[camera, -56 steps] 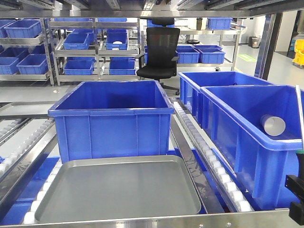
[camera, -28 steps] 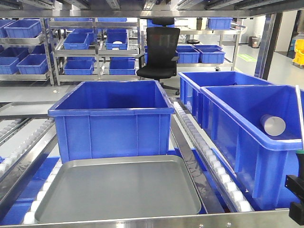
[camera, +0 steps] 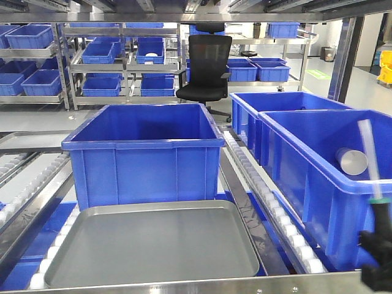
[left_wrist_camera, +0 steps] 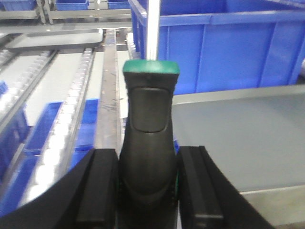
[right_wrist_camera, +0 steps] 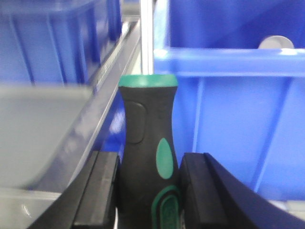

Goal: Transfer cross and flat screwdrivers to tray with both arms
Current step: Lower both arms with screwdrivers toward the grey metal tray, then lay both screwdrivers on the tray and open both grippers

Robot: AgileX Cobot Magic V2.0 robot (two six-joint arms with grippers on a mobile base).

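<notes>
My left gripper is shut on the black-and-green handle of one screwdriver, whose steel shaft points up and away. The grey tray lies just to its right. In the right wrist view my right gripper is shut on the other screwdriver, with the tray to its left. The front view shows the tray low in the middle. The right gripper stands at the bottom right corner, its screwdriver's shaft leaning up. The left tip is out of view and the right one is blurred, so I cannot tell cross from flat.
A deep blue bin stands right behind the tray. Two more blue bins sit to its right, across a roller rail; one holds a white cup. Shelves of bins and an office chair fill the background.
In the front view the right gripper has come further into the frame from the right edge, and its screwdriver's shaft now shows more fully, tilted to the left.
</notes>
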